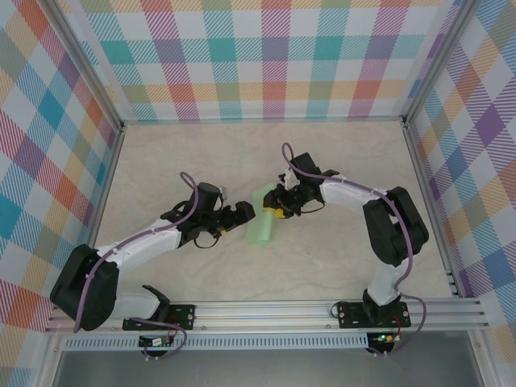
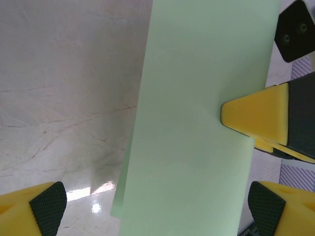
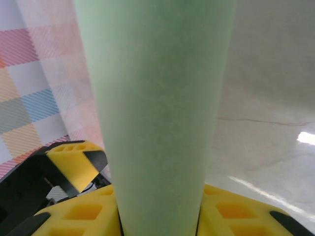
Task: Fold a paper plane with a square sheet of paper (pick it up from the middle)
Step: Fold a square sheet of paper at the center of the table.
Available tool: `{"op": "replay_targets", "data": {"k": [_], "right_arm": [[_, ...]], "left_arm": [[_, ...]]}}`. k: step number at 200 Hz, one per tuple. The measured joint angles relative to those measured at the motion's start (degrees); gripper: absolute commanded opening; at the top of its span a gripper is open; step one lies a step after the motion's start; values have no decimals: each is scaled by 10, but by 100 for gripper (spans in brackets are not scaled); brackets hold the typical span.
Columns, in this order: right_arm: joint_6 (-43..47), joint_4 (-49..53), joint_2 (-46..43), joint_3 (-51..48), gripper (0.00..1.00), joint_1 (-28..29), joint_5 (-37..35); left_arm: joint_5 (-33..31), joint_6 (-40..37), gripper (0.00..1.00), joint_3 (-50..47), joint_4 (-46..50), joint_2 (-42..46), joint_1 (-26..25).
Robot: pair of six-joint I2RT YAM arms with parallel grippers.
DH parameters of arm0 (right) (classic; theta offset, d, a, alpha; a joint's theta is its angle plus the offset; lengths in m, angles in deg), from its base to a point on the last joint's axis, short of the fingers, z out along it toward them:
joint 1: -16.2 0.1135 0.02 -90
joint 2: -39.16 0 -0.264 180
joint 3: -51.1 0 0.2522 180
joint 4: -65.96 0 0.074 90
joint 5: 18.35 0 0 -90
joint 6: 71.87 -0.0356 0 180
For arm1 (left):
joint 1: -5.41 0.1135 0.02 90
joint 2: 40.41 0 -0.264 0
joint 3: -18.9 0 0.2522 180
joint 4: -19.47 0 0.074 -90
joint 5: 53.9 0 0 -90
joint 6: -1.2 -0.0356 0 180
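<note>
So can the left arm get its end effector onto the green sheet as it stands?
Probably yes: the left end effector sits open right at the sheet, nothing between them, and the right end effector pinches only its other edge.

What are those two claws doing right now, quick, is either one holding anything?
Left gripper: open, fingers spread wide, with the sheet of paper between them but not gripped.
Right gripper: closed, pinching the sheet of paper.

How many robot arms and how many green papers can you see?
Robot arms: 2
Green paper: 1
Total: 3
</note>
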Motion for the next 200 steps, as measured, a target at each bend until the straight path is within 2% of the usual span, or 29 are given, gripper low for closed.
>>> {"op": "replay_targets", "data": {"k": [19, 34, 47, 71, 119, 154, 168, 200], "right_arm": [[7, 7, 18, -7, 49, -5, -5], [17, 12, 22, -11, 51, -11, -9], [25, 21, 22, -13, 61, -15, -12], [37, 31, 22, -14, 66, -22, -23], [48, 48, -12, -38, 66, -33, -43], [47, 48, -31, -60, 66, -39, -47], [46, 47, -32, -66, 66, -42, -50], [41, 40, -38, -82, 65, -49, -50]], "left_arm": [[12, 2, 93, 0, -1, -28, 0], [20, 2, 92, 0, -3, -42, 0], [27, 2, 92, 0, -10, -53, 0], [43, 2, 90, 5, -19, -76, 0], [73, -2, 89, 25, -32, -112, 0], [107, -15, 85, 51, -47, -148, 0], [119, -20, 81, 58, -50, -160, 0], [148, -26, 62, 69, -63, -186, -1]]}}
